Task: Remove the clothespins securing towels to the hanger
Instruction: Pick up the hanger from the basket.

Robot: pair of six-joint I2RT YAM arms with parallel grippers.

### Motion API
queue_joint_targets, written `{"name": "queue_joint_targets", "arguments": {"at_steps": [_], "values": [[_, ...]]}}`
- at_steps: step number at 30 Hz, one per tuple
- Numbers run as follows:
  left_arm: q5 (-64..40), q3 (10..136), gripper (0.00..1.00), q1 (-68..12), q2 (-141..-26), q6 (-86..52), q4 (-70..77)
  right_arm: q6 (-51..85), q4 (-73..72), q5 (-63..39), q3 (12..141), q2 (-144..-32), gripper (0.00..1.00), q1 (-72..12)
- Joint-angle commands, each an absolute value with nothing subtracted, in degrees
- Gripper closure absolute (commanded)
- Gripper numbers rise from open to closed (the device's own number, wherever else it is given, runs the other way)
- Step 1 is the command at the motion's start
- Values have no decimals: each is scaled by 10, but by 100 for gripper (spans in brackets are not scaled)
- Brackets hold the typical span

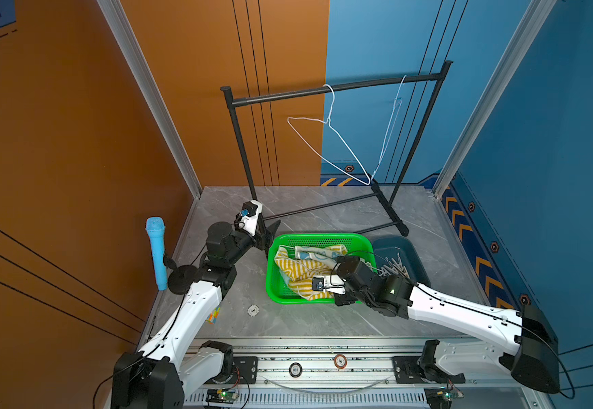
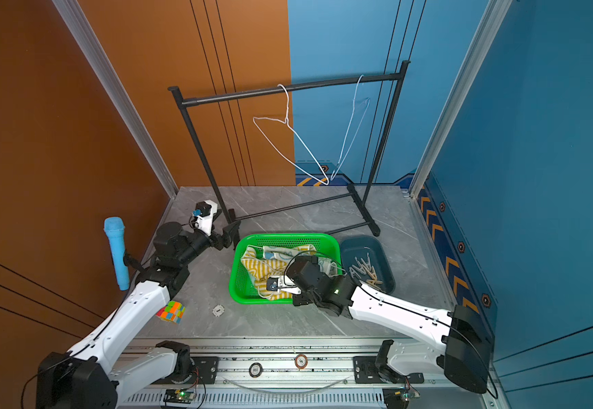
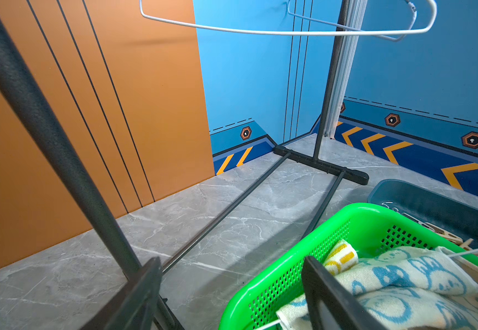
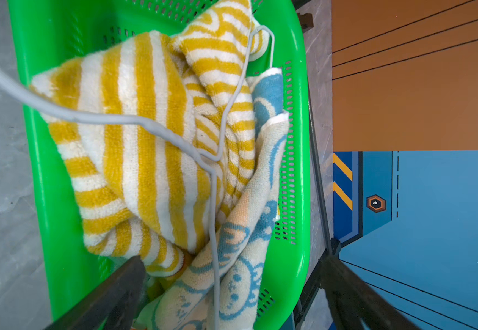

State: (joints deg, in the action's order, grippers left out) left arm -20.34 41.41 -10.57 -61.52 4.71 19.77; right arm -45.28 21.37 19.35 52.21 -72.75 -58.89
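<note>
Cube (image 2: 171, 311): near bench (image 1: 305, 318) edge, beside left arm.
Right end effector (image 4: 233, 258): jaws wide, empty, low over green basket (image 4: 46, 171).
Towels (image 4: 146, 143): crumpled in basket, wire hanger (image 4: 215, 200) lying across.
Clothespins (image 2: 367, 274): piled in blue tray (image 2: 362, 240) beside basket.
Left end effector (image 3: 227, 267): open, empty, close to rack post (image 3: 46, 128).
Rail (image 1: 288, 95): two white hangers (image 1: 344, 145) hooked on.

Orange wall (image 1: 57, 141) on the left, blue wall (image 1: 553, 141) far and right, silver metal posts (image 1: 148, 88) at the corners. Grey marble table (image 1: 305, 318) below, a black clothes rack (image 1: 288, 95) standing at the far side, yellow chevron strip (image 1: 479, 269) along the right edge.
</note>
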Motion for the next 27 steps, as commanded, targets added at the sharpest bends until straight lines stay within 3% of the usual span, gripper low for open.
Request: {"name": "queue_joint_targets", "arguments": {"at_steps": [1, 5, 14, 27], "values": [[-210, 411, 21, -109, -613, 46, 195, -481, 197, 212, 541, -748, 5, -587], [-211, 411, 21, -110, -614, 46, 195, -484, 182, 214, 547, -776, 12, -577], [-211, 411, 21, -111, -618, 47, 194, -497, 149, 228, 559, -821, 45, -554], [-210, 410, 20, -111, -620, 50, 194, -480, 142, 228, 559, -824, 75, -549]]}}
